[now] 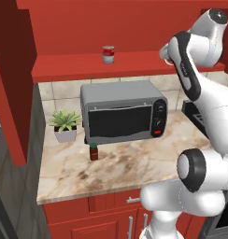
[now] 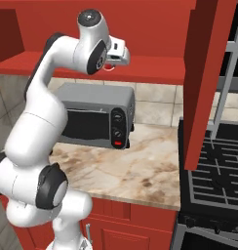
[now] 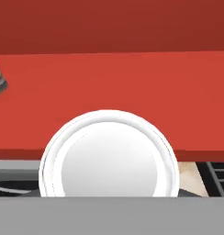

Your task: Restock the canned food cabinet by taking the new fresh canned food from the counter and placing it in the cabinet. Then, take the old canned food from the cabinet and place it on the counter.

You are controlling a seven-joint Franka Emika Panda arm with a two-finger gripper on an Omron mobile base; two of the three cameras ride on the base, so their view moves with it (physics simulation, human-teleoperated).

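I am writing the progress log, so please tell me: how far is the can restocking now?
Done: the new can is off the counter. In hand: the pincer is shut on it at the front edge of the cabinet shelf, not yet released. Left: set it down, then bring the old can, standing on that shelf, down to the counter.

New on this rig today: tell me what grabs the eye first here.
The white arm reaches up to the red cabinet shelf, and in the hand view a can's round white top sits close to the camera. A red-banded can stands on that shelf above the grey microwave on the marbled counter.
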